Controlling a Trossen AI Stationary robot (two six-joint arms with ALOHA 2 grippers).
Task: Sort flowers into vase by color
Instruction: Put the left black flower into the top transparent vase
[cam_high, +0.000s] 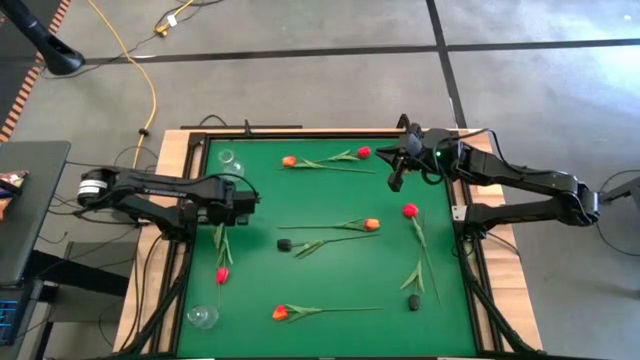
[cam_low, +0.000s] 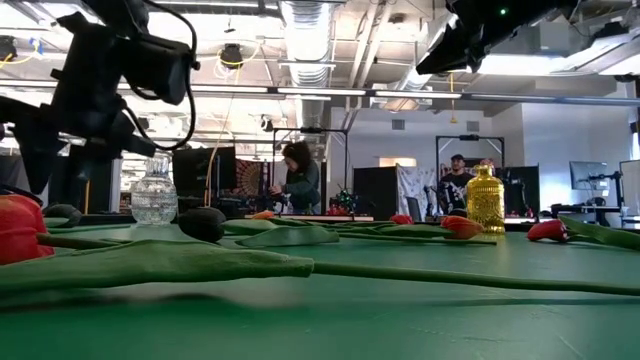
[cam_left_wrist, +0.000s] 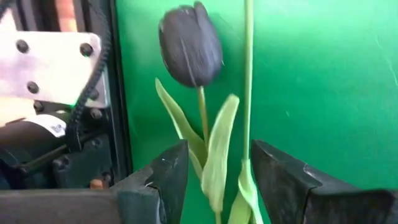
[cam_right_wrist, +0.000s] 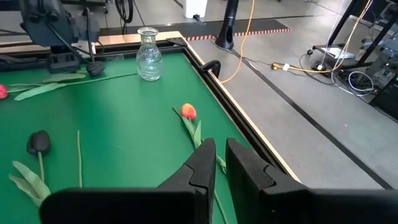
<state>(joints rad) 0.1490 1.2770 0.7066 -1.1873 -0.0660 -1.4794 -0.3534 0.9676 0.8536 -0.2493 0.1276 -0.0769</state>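
Several tulips lie flat on the green table (cam_high: 330, 275): orange heads (cam_high: 289, 161) (cam_high: 371, 225) (cam_high: 280, 313), red heads (cam_high: 363, 152) (cam_high: 410, 211) (cam_high: 222, 275) and black heads (cam_high: 284, 244) (cam_high: 413, 302). My left gripper (cam_high: 240, 200) (cam_left_wrist: 217, 155) is open at the table's left side. Its fingers stand on either side of the leaves (cam_left_wrist: 214, 149) of another black tulip (cam_left_wrist: 189, 46) and of a second thin stem (cam_left_wrist: 249, 74). My right gripper (cam_high: 397, 172) (cam_right_wrist: 221, 162) is shut and holds nothing. It hovers near the far edge, above the stem of the orange tulip (cam_right_wrist: 188, 112).
Two clear glass vases stand on the left side, one at the far corner (cam_high: 227, 158) (cam_right_wrist: 148, 56) and one at the near corner (cam_high: 203, 317). A black frame (cam_high: 470, 270) rims the table. People stand in the room behind (cam_low: 300, 175).
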